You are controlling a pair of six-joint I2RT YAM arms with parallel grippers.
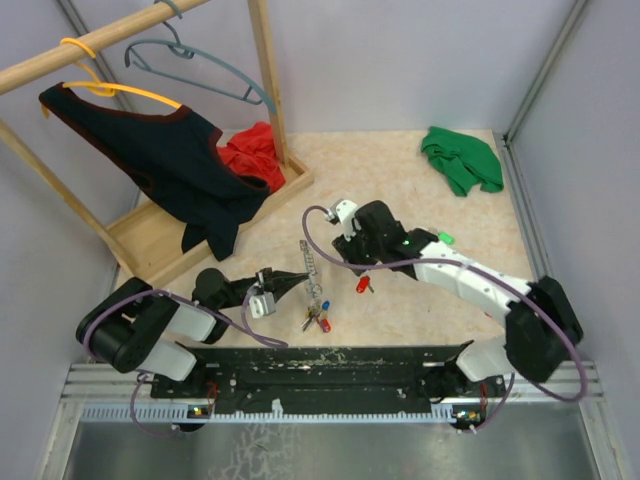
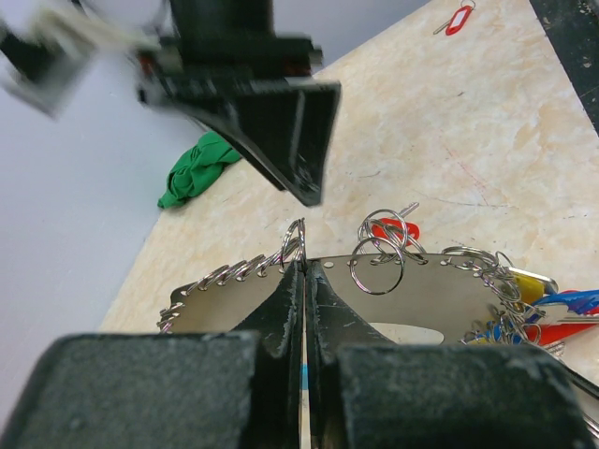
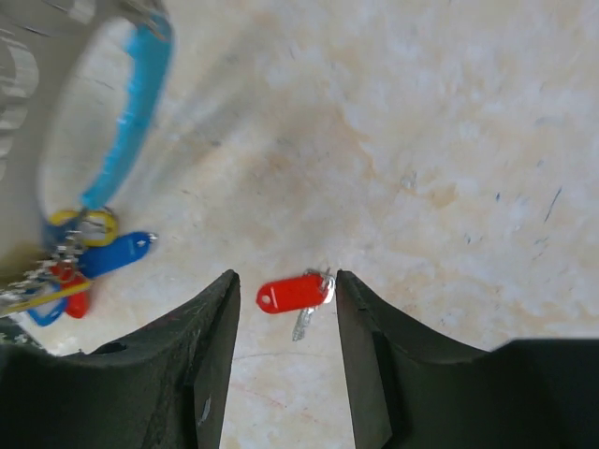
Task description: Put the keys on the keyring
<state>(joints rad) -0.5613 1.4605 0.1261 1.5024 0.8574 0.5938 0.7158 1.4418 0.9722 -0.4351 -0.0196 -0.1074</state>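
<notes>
Blur smears the keyring [image 3: 131, 103] in the right wrist view, its loop cut off by the top and left edges and its key tags [image 3: 112, 255] running off the left side. In the left wrist view, the left gripper [image 2: 305, 276] hides the loop's near part, and the right arm [image 2: 234, 75] overhead is blurred. From above, the green key [image 1: 445, 238] is small but can be made out.
</notes>
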